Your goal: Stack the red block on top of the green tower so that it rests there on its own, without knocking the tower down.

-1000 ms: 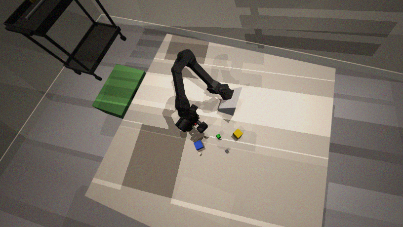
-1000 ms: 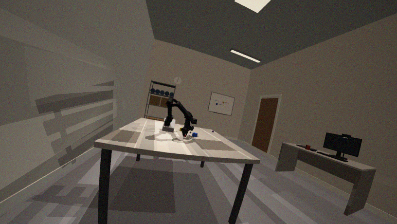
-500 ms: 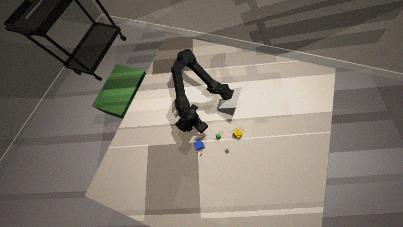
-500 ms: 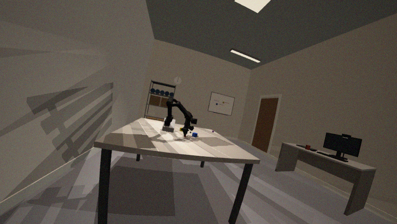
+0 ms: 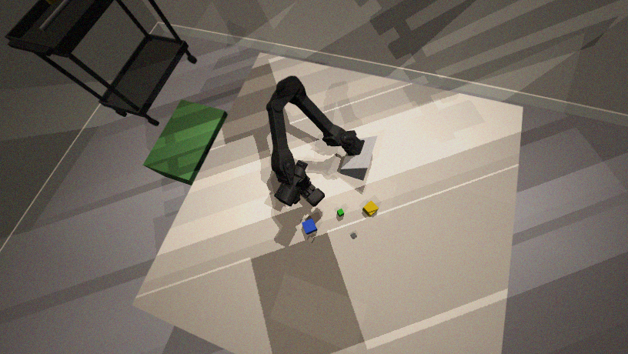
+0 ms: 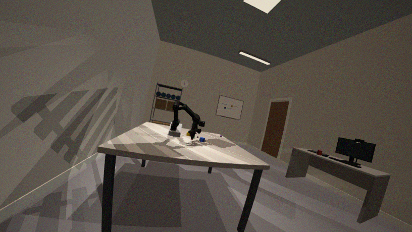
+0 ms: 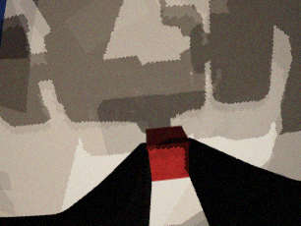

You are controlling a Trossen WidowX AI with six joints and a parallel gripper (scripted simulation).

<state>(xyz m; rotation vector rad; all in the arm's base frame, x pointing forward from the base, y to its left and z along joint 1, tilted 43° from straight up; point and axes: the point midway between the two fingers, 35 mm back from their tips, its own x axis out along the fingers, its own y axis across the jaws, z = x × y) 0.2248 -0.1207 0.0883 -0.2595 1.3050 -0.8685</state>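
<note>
The red block [image 7: 168, 163] sits between the two black fingertips in the wrist view. My gripper [image 7: 166, 147] [image 6: 192, 138] is shut on it, low over the table. Whether the block touches the table cannot be told. In the top view the arm hides the fingertips and the red block. The green tower [image 5: 340, 212] looks like a small green block seen from above, standing to the right of the gripper in that view, apart from it. Its height is hard to tell.
A blue block [image 5: 309, 225] [image 6: 202, 139] lies close to the gripper. A yellow block [image 5: 370, 208] [image 6: 188, 133] lies beyond the green tower, and a small grey block [image 5: 353, 235] lies near them. The arm's pale base [image 5: 362, 155] stands behind. A green box [image 5: 188, 138] is beside the table.
</note>
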